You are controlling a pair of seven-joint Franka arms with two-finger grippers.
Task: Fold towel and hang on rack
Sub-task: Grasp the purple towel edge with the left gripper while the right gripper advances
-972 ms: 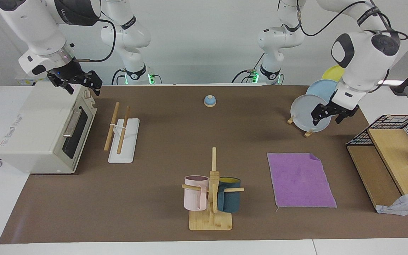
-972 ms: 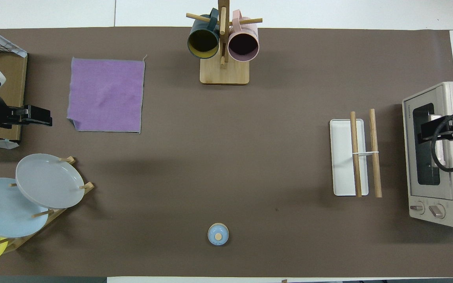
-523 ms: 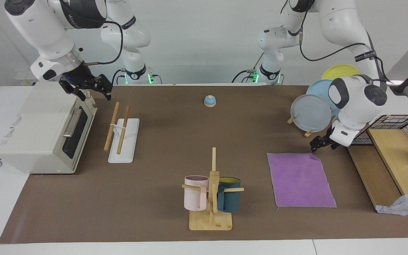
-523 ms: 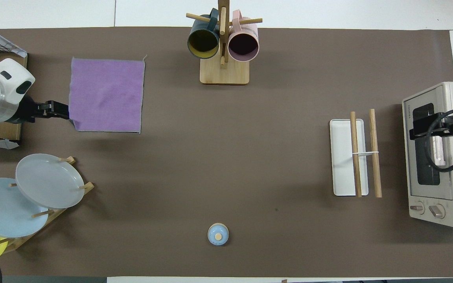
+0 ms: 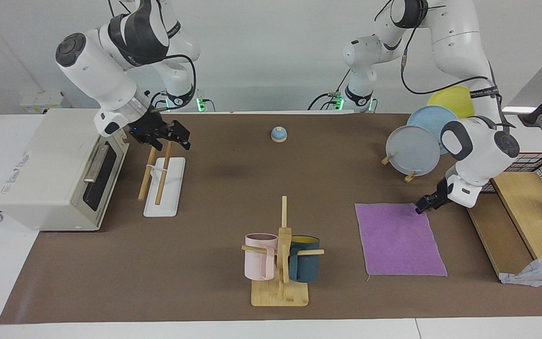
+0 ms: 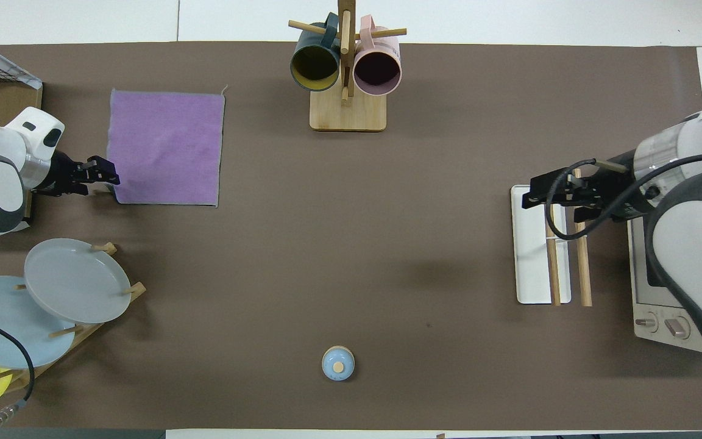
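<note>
The flat purple rectangular towel (image 5: 399, 239), spread on the brown counter (image 5: 214, 197) toward the left arm's end, is met at its robot-side corner by the left end effector (image 5: 420, 207), grip unreadable, presumably for folding, while the right end effector (image 5: 170, 135), fingers parted and empty, is held over the wooden-rod rack (image 5: 160, 175).

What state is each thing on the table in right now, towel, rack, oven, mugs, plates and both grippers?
towel: flat, unfolded, purple face up
rack: bare, nothing hung
toaster oven: door shut
pink mug and teal mug: hanging on the mug tree
plates: on edge in their stand
left gripper: at the towel's corner
right gripper: open, over the rack
</note>
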